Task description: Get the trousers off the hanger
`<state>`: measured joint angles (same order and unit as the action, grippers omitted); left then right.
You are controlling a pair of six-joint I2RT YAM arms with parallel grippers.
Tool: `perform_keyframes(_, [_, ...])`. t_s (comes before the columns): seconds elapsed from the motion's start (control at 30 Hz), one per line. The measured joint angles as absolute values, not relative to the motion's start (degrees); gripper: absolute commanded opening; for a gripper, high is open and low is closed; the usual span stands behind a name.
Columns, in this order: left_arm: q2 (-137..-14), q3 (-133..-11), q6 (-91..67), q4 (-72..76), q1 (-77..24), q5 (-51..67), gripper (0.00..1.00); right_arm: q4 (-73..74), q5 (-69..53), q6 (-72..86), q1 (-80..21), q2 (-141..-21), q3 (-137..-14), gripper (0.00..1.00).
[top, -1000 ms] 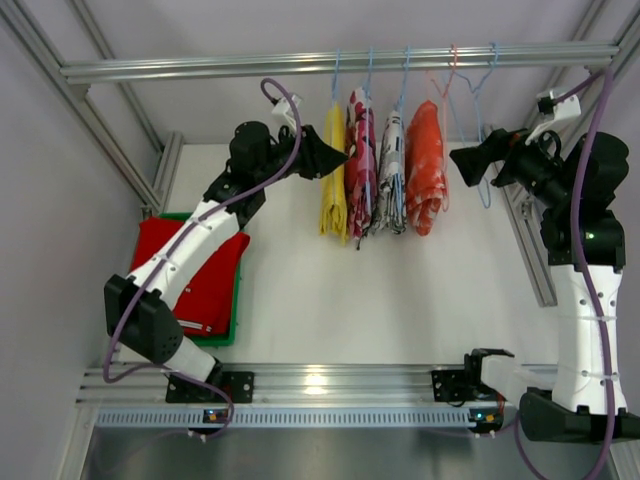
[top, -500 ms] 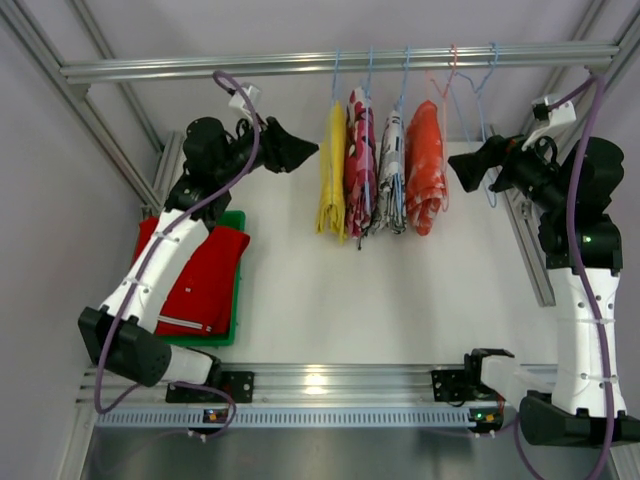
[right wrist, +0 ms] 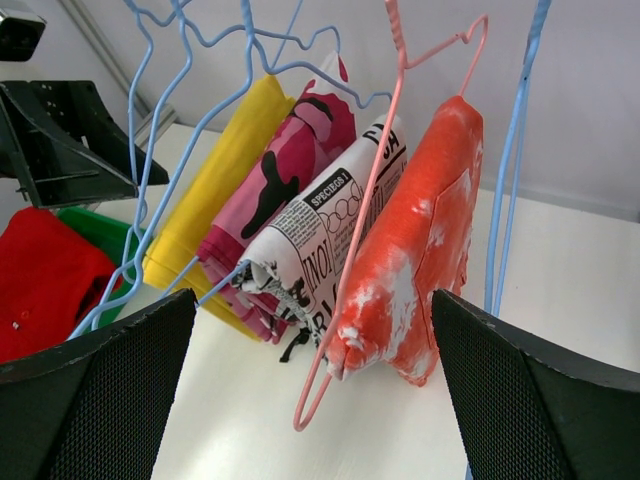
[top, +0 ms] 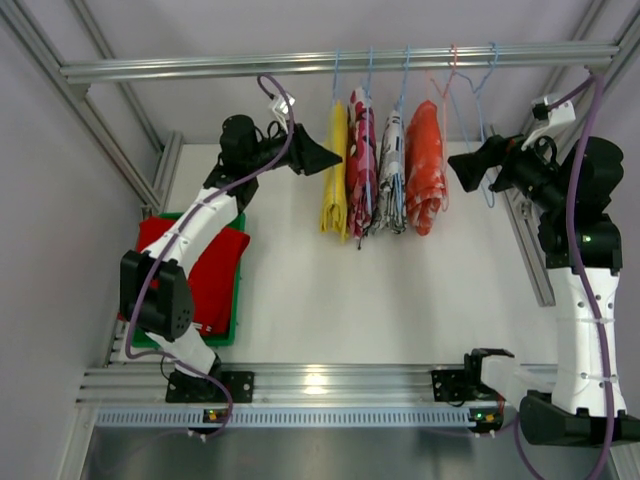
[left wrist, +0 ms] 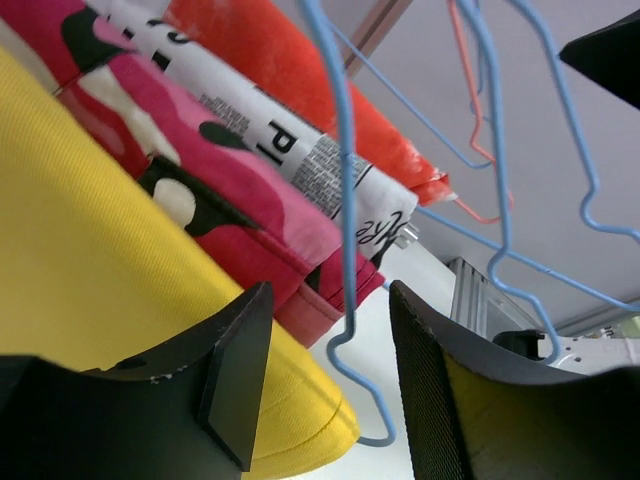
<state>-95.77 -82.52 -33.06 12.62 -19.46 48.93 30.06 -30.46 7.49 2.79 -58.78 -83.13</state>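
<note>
Since half a sec ago L arm is swinging back in. Top view: left gripper point(top: 332, 160) is sitting just beside the yellow trousers point(top: 333, 185), which are hanging from the rail point(top: 200, 68) over the desk's far edge. Red trousers point(top: 215, 270) are lying in the green tray point(top: 232, 335) at the desk's left edge. L wrist view: fingers are standing apart, gripping nothing, w/ the blue hanger point(left wrist: 346, 200) wire running between them. R wrist view: right gripper point(right wrist: 312, 310) is gaping wide, empty.

Newsprint cloth point(left wrist: 270, 130), bold "PI", smaller print illegible
</note>
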Motion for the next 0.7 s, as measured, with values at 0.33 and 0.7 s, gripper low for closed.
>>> perform_keyframes(0.33, [-96.2, -82.5, -38.4, 23.2, -21.1, 50.3, 0.47, 30.1, -30.4, 7.6, 2.8, -59.8, -83.1, 0.99])
perform_keyframes(0.7, [-97.6, -82.5, -40.9, 23.9, -21.4, 49.0, 0.48, 30.1, -30.2, 7.6, 2.8, -60.5, -83.3, 1.00])
